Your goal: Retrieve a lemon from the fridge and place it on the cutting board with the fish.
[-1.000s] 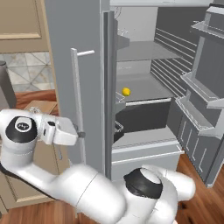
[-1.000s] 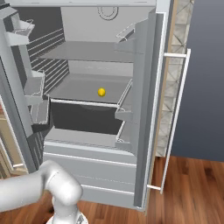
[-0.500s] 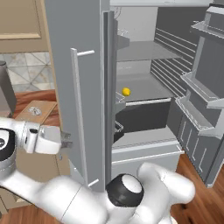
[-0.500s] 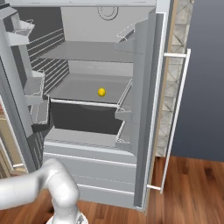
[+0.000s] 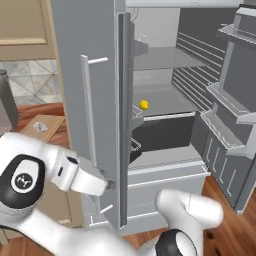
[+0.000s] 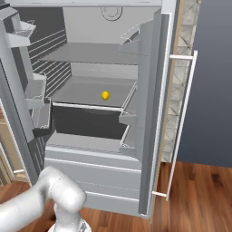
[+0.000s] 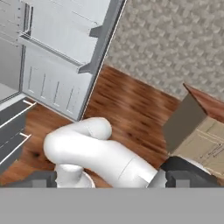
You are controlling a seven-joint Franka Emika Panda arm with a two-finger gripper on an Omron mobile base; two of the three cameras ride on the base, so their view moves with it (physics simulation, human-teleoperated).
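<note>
Inside open fridge [image 6: 149,113], mid shelf: 1 lemon [image 6: 105,95]; hand [image 5: 107,184] wide open, empty.

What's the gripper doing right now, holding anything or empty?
Gripper: open and empty, beside the fridge door's outer face; the lemon sits on the shelf inside.

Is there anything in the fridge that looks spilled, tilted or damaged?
Nothing stands out. The fridge has both doors open, its shelves sit level, and the lemon lies alone on the middle shelf, whole and clean. No spill or damage shows.
</note>
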